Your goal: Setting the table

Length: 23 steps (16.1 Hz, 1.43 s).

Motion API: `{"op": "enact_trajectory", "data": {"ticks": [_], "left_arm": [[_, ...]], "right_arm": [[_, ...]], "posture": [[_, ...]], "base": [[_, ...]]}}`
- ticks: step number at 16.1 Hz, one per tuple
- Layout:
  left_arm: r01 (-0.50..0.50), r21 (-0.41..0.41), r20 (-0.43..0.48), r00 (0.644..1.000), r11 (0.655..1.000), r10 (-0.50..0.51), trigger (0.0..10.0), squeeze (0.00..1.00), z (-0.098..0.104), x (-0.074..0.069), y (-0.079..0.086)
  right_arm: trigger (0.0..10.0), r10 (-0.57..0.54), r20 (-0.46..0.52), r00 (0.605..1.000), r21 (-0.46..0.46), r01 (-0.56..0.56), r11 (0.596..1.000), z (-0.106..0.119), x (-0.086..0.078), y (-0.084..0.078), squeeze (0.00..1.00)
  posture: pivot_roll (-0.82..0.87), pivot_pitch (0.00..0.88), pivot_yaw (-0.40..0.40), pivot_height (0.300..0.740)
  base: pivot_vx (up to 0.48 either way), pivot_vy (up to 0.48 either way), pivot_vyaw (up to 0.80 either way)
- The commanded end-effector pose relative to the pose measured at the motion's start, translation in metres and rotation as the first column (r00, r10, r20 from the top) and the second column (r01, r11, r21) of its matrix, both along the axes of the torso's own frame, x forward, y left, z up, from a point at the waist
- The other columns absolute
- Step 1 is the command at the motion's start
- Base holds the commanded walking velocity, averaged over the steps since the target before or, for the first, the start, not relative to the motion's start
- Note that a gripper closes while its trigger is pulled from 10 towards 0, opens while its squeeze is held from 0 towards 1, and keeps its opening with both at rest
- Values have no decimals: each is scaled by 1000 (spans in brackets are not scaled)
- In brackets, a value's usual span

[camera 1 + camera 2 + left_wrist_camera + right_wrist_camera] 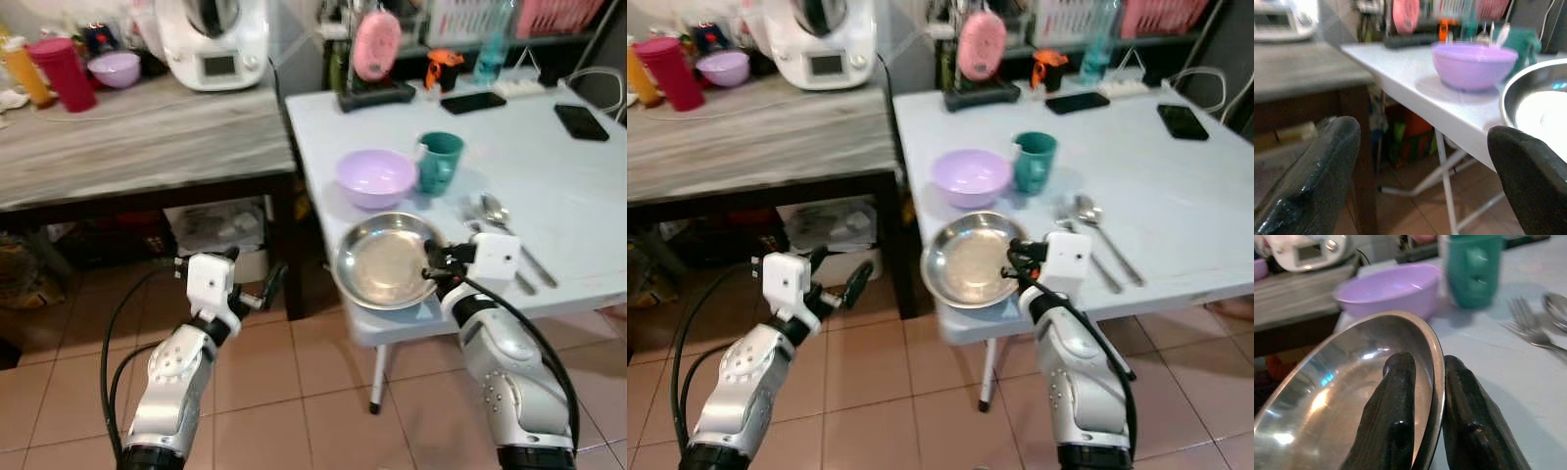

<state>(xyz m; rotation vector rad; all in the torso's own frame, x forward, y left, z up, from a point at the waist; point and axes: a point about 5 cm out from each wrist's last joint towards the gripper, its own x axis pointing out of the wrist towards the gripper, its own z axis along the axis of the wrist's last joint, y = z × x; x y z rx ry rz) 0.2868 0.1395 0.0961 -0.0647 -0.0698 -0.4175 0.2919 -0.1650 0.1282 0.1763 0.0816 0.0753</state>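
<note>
Here the left gripper (257, 294) hovers over the floor left of the table (578, 235), fingers apart. The plate (385, 261) sits at the near edge, tilted, hollow facing up-left, right gripper (1422, 396) clamped on its right rim.

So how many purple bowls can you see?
2. One purple bowl sits on the white table, beside the green cup. Another purple bowl is on the wooden counter, near the red cup. Clutter could hide more.
</note>
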Motion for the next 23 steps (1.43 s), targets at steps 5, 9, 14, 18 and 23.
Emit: {"op": "enact_trajectory", "data": {"ticks": [5, 9, 14, 18, 23], "left_arm": [[-62, 35, -1, 998, 997, 62, 10000, 0, -4, 1, 13], [-75, 38, -1, 997, 996, 75, 10000, 0, -5, 1, 12], [-126, 48, 5, 992, 991, 126, 10000, 0, -5, 2, 16], [-84, 26, 11, 996, 996, 84, 10000, 0, -2, 1, 11], [-49, 9, 14, 999, 999, 49, 10000, 0, 0, 1, 5]], "right_arm": [[10000, 36, 51, 998, 1, -36, 999, 7, 0, 10, 0], [10000, 30, 51, 998, 6, -30, 1000, 6, 0, 11, 0], [10000, 17, 56, 998, 5, -17, 1000, 5, -1, 9, 0], [10000, 4, 66, 998, -3, -4, 1000, 6, -2, 9, 0], [10000, -6, 78, 997, -1, 6, 1000, 7, -1, 8, 0]], "posture": [[-202, 45, 48, 740], [-200, 48, 52, 740], [-205, 52, 57, 740], [-205, 54, 61, 740], [-205, 52, 63, 740]], "base": [[0, 480, 261], [0, 480, 697], [0, 253, 208], [0, 0, 0], [251, 0, -337]]}}
